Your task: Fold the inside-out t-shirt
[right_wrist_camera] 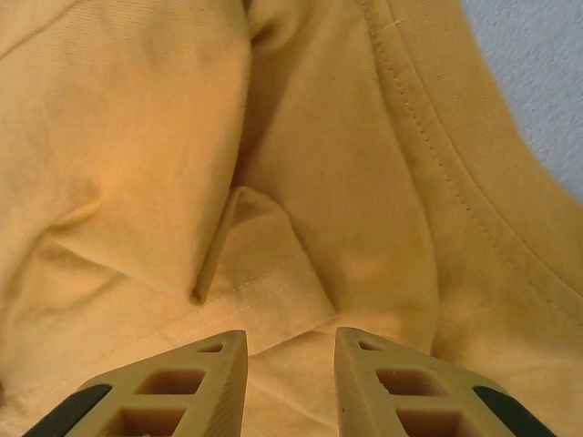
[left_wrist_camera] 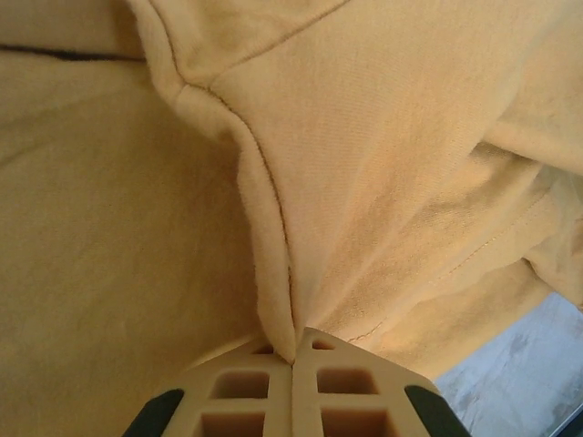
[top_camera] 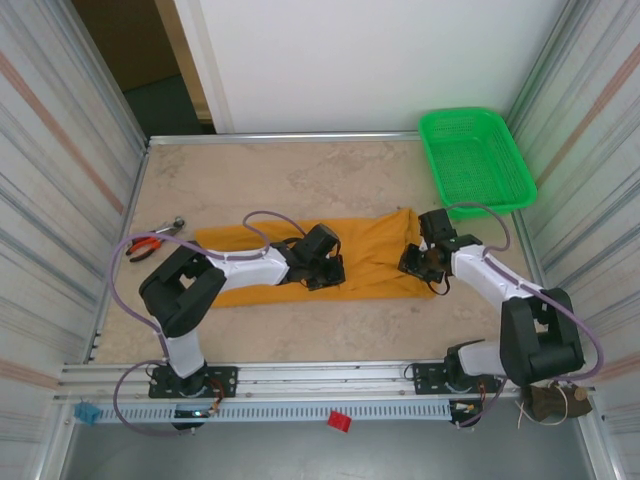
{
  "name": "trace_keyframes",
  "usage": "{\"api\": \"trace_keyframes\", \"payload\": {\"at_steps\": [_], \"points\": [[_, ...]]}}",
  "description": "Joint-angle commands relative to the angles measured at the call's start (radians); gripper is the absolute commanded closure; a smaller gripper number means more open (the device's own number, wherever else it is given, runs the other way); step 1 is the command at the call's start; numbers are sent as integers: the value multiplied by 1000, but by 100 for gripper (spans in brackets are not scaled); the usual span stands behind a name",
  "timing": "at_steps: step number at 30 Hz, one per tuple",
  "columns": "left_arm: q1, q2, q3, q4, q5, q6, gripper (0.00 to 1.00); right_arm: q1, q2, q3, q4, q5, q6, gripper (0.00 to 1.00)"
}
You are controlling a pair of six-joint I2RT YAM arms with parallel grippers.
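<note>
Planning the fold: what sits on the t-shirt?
Left gripper, jaws shut on a fold of the mustard cotton t-shirt; right gripper, jaws apart over a hem. Cloth beneath is covered.

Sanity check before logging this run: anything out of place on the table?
Red-handled pliers lie on the table just off the left end of the shirt; a stray tool has no part in folding. Nothing else stands out.

**T-shirt** (top_camera: 375,262), top view: middle covered by left gripper (top_camera: 322,268), right end by right gripper (top_camera: 424,262); both sets of fingertips hidden beneath the wrists.
**Left wrist view:** t-shirt cut off at every edge; fingers (left_wrist_camera: 351,360) cut off at the bottom.
**Right wrist view:** likewise; contact with the fabric cannot be told.
**Small metal item** (top_camera: 178,222) beside pliers (top_camera: 148,243): too small to identify.
**Brown object** (top_camera: 548,400): indistinct.
</note>
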Motion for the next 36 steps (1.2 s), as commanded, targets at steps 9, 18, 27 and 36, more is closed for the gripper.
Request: {"api": "trace_keyframes", "payload": {"at_steps": [9,18,27,36], "points": [[6,14,6,18,2,-12,97,11,111,8,48,25,-4,83],[6,6,9,19,4,-10,97,11,-5,26,-34,32,-10,100],[9,-24,14,6,10,-3,97,28,-184,1,-157,43,19,100],[9,-67,0,-18,13,-1,98,70,-296,-107,-221,71,130,100]]}}
